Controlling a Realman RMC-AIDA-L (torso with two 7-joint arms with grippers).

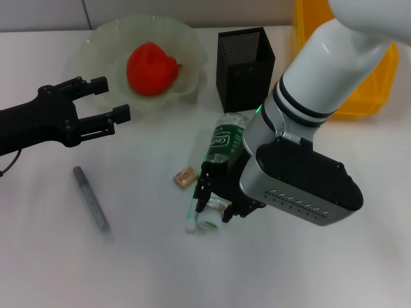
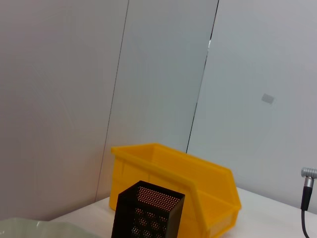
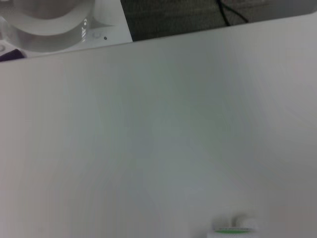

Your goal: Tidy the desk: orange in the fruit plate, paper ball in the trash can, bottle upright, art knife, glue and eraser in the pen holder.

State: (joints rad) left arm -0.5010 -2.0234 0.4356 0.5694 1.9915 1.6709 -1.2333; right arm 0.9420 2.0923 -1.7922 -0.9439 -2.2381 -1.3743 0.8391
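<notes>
In the head view the right gripper (image 1: 215,202) is down on the bottle (image 1: 221,149), which lies on its side on the white table (image 1: 77,269) just in front of the black mesh pen holder (image 1: 245,59); the fingers (image 1: 204,186) sit on either side of the clear neck end, but whether they are clamped on it cannot be told, since the arm covers much of the bottle. A small tan eraser (image 1: 184,177) lies just beside the gripper, and a grey art knife (image 1: 90,200) lies well apart to the left. The left gripper (image 1: 109,101) hovers with its fingers apart near the fruit plate (image 1: 103,38), which holds a red-orange fruit (image 1: 151,68). A yellow bin (image 1: 372,90) is partly hidden by the arm. The left wrist view shows the pen holder (image 2: 146,213), cut off below, and the bin (image 2: 198,183). The right wrist view shows mostly bare table (image 3: 158,139), with a sliver of something green and white at the edge.
</notes>
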